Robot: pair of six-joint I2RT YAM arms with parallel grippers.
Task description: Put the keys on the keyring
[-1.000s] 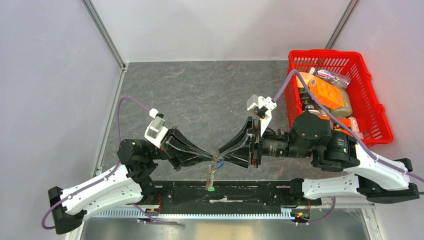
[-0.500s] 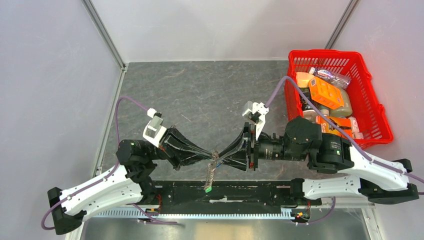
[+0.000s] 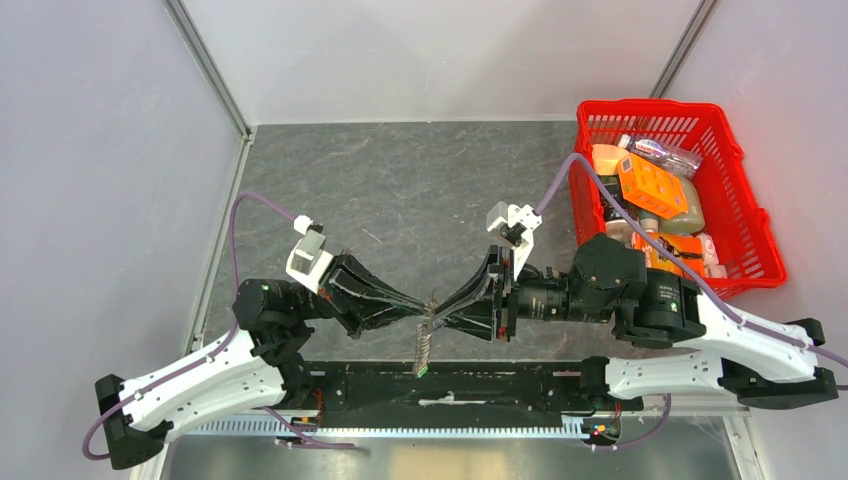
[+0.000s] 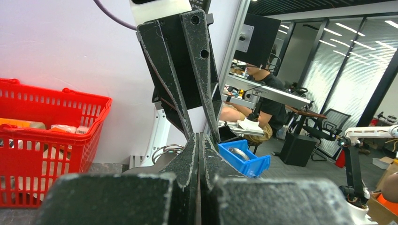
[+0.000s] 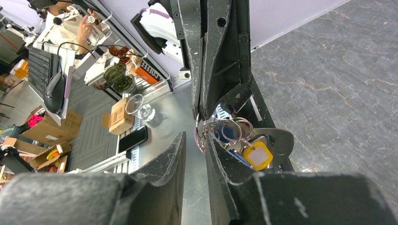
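In the top view my left gripper and right gripper meet tip to tip above the table's near edge. The keyring hangs between them, its twisted chain ending in a green tag. In the right wrist view the left gripper's fingers are shut on the keyring's loop. Keys with a yellow cap and a blue cap hang there on split rings. My right gripper has its jaws a narrow gap apart around the loop. The left gripper shows shut.
A red basket full of packaged goods stands at the back right, and it also shows in the left wrist view. The grey stone-patterned table top lies behind the grippers. White walls close in the left and right sides.
My right gripper is still up against the left gripper's tips. The blue key seen beside it earlier is now hidden from above. The chain and green tag shifted slightly.
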